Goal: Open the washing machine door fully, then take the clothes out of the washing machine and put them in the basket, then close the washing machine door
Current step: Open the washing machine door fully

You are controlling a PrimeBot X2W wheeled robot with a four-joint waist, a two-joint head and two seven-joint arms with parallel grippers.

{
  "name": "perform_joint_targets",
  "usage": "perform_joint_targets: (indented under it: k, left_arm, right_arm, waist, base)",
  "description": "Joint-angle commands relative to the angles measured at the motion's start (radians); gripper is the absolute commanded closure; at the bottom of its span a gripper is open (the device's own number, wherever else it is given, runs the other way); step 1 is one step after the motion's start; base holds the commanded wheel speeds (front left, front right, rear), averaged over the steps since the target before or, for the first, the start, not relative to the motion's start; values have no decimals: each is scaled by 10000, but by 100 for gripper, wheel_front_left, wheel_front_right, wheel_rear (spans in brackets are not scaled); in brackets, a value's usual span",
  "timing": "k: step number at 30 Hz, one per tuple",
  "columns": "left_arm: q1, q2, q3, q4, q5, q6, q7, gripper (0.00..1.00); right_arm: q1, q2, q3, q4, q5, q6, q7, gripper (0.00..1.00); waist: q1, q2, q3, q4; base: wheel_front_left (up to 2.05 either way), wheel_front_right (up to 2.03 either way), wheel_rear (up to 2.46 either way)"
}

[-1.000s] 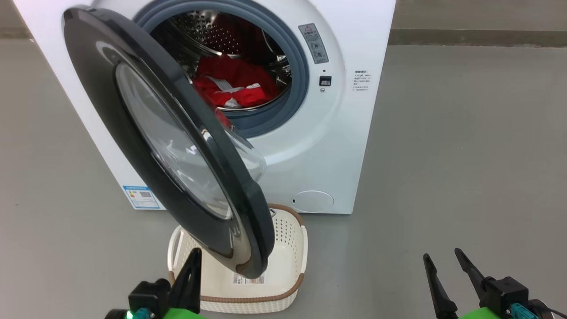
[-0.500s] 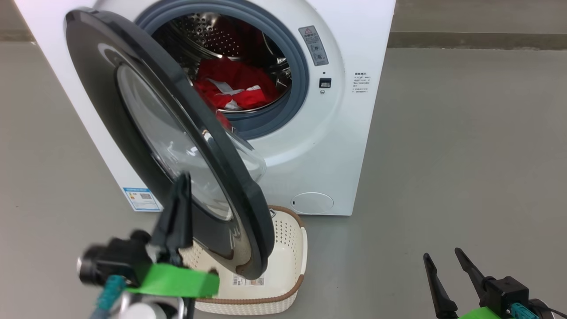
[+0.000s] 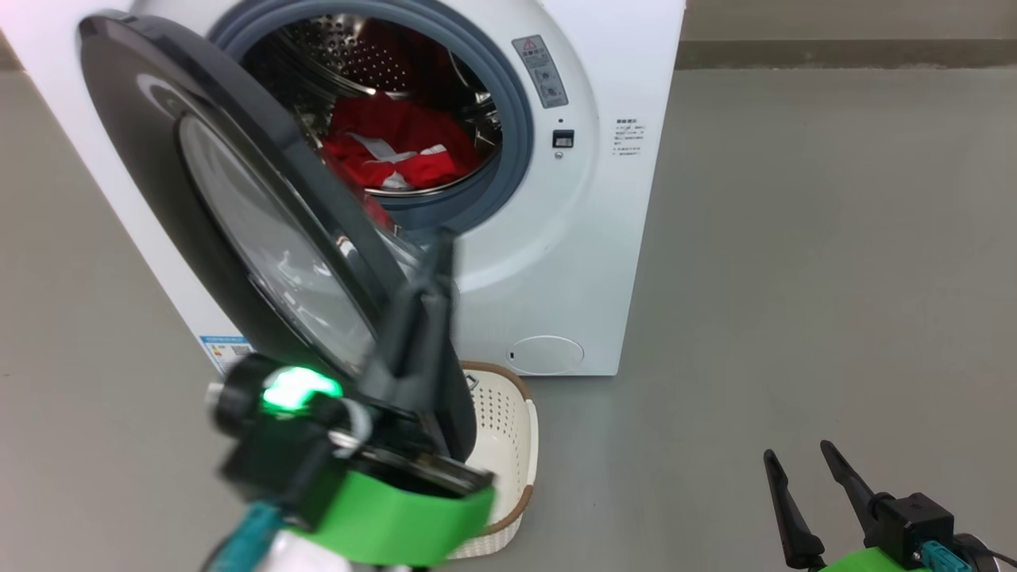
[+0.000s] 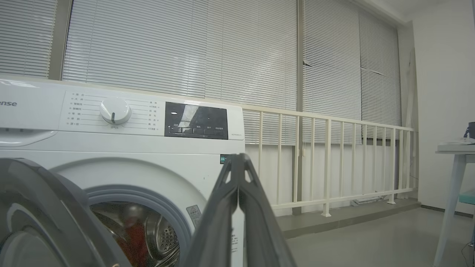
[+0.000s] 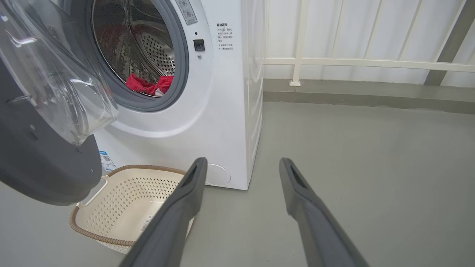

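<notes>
Showing "…ense" lettering, washing machine (image 4: 130, 148) faces closed left end effector (image 4: 239, 160); right end effector (image 5: 243, 165) spread, empty.

door rim (image 3: 159, 151): glossy plastic | clothes (image 3: 389, 147): soft cloth | basket (image 3: 500, 413): matt perforated plastic
</notes>
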Motion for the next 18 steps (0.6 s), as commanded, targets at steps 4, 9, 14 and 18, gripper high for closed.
perform_joint_targets:
  k: [4, 9, 14, 18]
  left_arm:
    - [-392, 14, -702, -106, -608, -32, 622, 100]
    - [-288, -5, -1551, 415, -1216, 120, 1260, 100]
    - [22, -8, -1908, 1157, -1508, 378, 1699, 100]
    - [268, 67, -1904, 1722, -1585, 502, 1829, 100]
  right_arm:
    - [-435, -118, 244, -248, 27, 48, -116, 0]
    - [-522, -118, 311, -219, 103, 48, -117, 0]
    - [-557, -118, 320, -178, 133, 48, -120, 0]
    - [-575, -118, 321, -140, 138, 48, -123, 0]
  waist:
    - [0, 0, 107, -114]
    - [0, 0, 232, -227]
    - [0, 0, 352, -253]
    - [0, 0, 423, -233]
  base:
    - [0, 0, 0]
    - [0, 0, 0]
    - [0, 0, 0]
    - [0, 0, 0]
